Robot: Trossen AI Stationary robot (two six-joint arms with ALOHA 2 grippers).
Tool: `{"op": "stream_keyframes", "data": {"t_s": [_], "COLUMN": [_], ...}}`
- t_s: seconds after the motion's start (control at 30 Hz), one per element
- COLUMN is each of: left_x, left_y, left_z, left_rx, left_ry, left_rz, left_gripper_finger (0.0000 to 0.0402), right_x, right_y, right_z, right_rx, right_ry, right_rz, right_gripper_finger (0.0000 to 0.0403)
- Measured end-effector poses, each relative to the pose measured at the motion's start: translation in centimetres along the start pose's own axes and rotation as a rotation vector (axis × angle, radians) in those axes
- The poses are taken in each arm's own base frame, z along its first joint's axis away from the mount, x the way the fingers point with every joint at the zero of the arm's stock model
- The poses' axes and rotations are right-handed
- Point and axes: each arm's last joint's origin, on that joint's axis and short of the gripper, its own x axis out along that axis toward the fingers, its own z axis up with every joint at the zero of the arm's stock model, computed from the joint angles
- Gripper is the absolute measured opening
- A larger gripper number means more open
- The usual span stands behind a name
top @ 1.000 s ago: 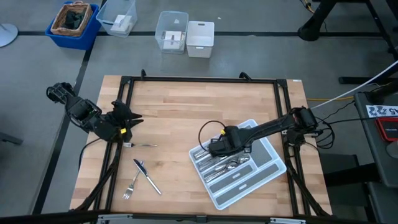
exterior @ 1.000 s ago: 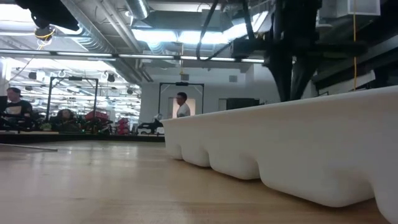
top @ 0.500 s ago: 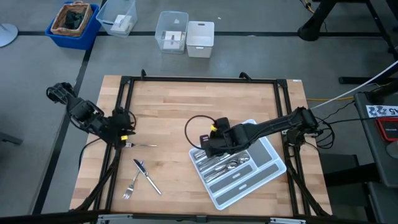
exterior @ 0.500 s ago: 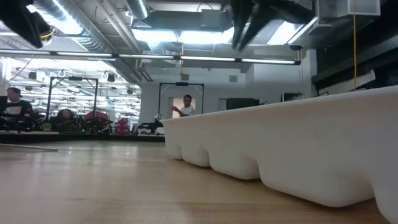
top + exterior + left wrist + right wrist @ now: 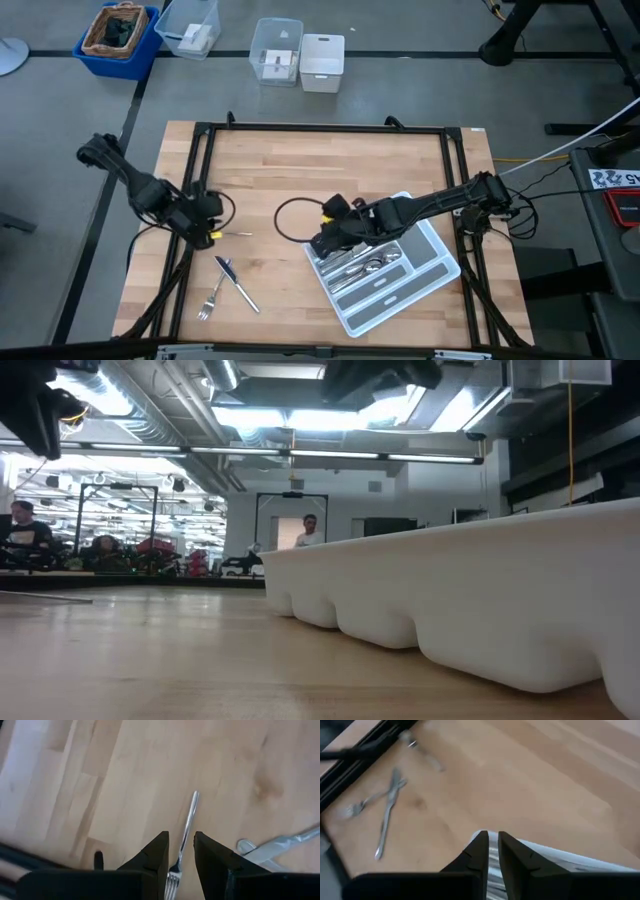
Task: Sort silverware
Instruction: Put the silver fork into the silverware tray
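While sorting runs: two arms, split roles.
Left gripper (image 5: 179, 862): well above a lone fork (image 5: 185, 827), fingers narrowly parted, not gripping; likely lining up a pick.
Right gripper (image 5: 318, 243): at tray (image 5: 436, 240) edge, fingers narrowly parted, nothing held.
Silverware: several pieces in tray; knife (image 5: 235, 283) and second fork (image 5: 211, 298) crossed on table (image 5: 300, 165).

Fork (image 5: 183, 840) tines cut off at frame edge between left gripper (image 5: 180, 852) fingers; no contact.

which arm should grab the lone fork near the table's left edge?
Left. The left gripper already has its jaws open above that fork. The right gripper is over at the tray.
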Motion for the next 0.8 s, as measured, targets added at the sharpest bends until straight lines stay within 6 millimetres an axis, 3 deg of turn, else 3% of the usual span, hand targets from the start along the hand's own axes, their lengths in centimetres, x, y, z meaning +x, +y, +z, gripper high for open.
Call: {"op": "stream_keyframes", "data": {"t_s": [0.13, 0.3, 0.47, 0.8], "left_x": [1.2, 2.6, 3.6, 4.2], "left_y": [-1.0, -1.7, -1.7, -2.2], "left_z": [0.5, 1.1, 1.8, 2.6], "left_rx": [-0.155, -0.518, -0.872, -1.282], "left_ry": [0.097, 0.237, 0.245, 0.195], "left_rz": [0.035, 0.080, 0.182, 0.178], "left_gripper_finger": [0.0079, 0.0079, 0.0079, 0.0079], "right_x": [0.0, 0.0, -0.1, -0.1], "right_y": [0.4, 0.4, 0.5, 0.6], "right_z": [0.0, -0.2, -0.4, -0.5], "right_rx": [-0.080, -0.109, -0.226, -0.408], "right_ry": [0.047, 0.095, 0.145, 0.182], "right_rz": [0.070, 0.094, 0.142, 0.200], "right_gripper_finger": [0.0046, 0.0046, 0.0046, 0.0046]}}
